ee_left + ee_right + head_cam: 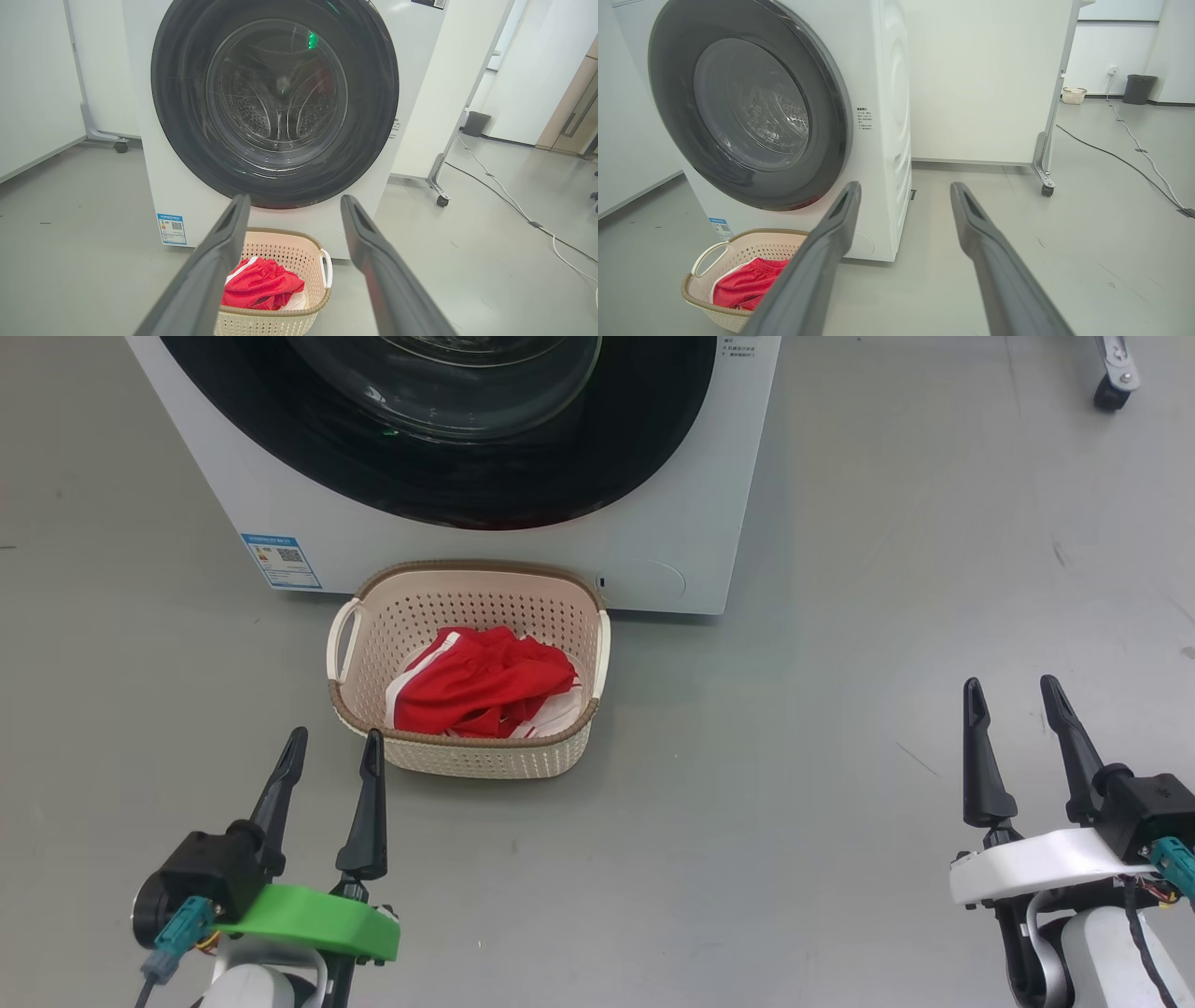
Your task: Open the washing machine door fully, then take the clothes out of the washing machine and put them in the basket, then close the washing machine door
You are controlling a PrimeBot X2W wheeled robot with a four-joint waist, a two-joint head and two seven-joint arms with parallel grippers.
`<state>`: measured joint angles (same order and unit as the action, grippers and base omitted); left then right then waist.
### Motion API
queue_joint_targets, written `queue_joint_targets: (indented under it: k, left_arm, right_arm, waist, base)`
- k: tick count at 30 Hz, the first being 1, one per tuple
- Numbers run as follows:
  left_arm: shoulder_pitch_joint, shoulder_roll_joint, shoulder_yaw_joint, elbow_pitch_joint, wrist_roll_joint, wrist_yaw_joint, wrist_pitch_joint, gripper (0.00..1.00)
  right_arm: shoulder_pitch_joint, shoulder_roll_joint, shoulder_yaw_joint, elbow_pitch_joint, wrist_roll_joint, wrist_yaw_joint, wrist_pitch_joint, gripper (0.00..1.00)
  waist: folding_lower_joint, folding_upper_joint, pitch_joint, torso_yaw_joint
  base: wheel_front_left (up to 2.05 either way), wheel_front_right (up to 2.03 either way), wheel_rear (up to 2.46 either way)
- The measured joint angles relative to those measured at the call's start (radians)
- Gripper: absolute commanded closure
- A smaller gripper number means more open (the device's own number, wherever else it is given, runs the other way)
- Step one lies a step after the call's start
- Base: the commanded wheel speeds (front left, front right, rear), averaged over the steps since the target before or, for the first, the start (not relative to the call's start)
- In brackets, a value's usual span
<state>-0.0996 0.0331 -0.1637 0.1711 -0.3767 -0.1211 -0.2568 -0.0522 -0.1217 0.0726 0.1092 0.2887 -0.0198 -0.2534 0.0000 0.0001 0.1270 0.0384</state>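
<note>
Apparently you are done: clothes [476, 686] in basket [467, 567], washing machine door [644, 439] shut, left gripper [336, 735] and right gripper [1010, 683] spread, empty; check it latched.

The left arm [252, 980] shows at the lower left of the head view, a green bracket [317, 919] on its wrist. Its jaws are spread wide and hold nothing, and the two long dark fingers [278, 793] point up, leaning slightly right. The right arm [1102, 952] sits at the lower right with a white bracket [1046, 863], its jaws equally wide and bare and its fingers leaning a little left. In both wrist views each arm's own fingers lean toward each other from the bottom edge.
</note>
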Motion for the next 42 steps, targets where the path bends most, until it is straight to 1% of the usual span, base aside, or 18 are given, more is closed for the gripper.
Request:
queue_joint_targets:
  k: [6,8,9,15,21,24,29,31,35,42]
  left_arm:
    - [0.0,0.0,0.0,0.006,0.0,0.0,0.0,0.0]
    - [0.0,0.0,0.0,0.006,-0.001,0.0,0.0,0.0]
    - [0.0,0.0,-0.001,0.005,-0.002,0.0,0.0,1.0]
    - [0.014,-0.014,-0.005,0.061,-0.002,0.0,0.0,1.0]
    - [0.036,-0.014,-0.012,0.053,-0.045,0.0,0.0,1.0]
    - [0.042,-0.014,-0.013,0.047,-0.088,0.0,0.001,1.0]
    - [0.044,-0.014,-0.006,0.044,-0.168,0.0,0.012,1.0]
    - [0.044,-0.014,0.0,0.044,-0.197,0.001,0.02,1.0]
    - [0.044,-0.013,0.007,0.041,-0.257,0.001,0.037,1.0]
    - [0.044,-0.007,0.021,0.04,-0.35,0.002,0.063,1.0]
  right_arm:
    - [0.0,0.003,-0.004,0.001,-0.003,0.002,0.0,0.0]
    - [0.0,0.003,-0.006,0.001,-0.003,0.007,0.0,0.0]
    - [0.0,0.003,-0.007,0.001,-0.003,0.009,0.0,1.0]
    - [0.029,0.028,0.002,0.059,0.0,0.009,0.002,1.0]
    - [0.036,0.03,0.001,0.062,0.04,0.01,0.009,1.0]
    - [0.036,0.03,-0.002,0.063,0.082,0.018,0.014,1.0]
    - [0.036,0.032,-0.012,0.067,0.163,0.019,0.033,1.0]
    - [0.036,0.034,-0.014,0.069,0.202,0.028,0.042,1.0]
    - [0.036,0.037,-0.026,0.072,0.268,0.03,0.06,1.0]
    - [0.035,0.043,-0.039,0.079,0.353,0.04,0.087,1.0]
  waist:
    - [0.0,0.0,-0.001,0.001]
    - [0.0,0.0,-0.002,0.001]
    - [0.0,0.0,-0.002,0.002]
    - [0.0,0.0,-0.002,0.002]
    - [0.0,0.0,-0.006,0.0]
    - [0.0,0.0,-0.011,-0.001]
    - [0.0,0.0,-0.019,-0.004]
    - [0.0,0.0,-0.021,-0.005]
    - [0.0,0.0,-0.027,-0.007]
    - [0.0,0.0,-0.035,-0.01]
  base:
    - [0.0,0.0,0.0]
    - [0.0,0.0,0.0]
    - [0.0,0.0,0.0]
    - [0.0,0.0,0.0]
    - [0.0,0.0,0.0]
    - [0.0,0.0,0.0]
    - [0.0,0.0,0.0]
    - [0.0,0.0,0.0]
    - [0.0,0.0,0.0]
    - [0.0,0.0,0.0]
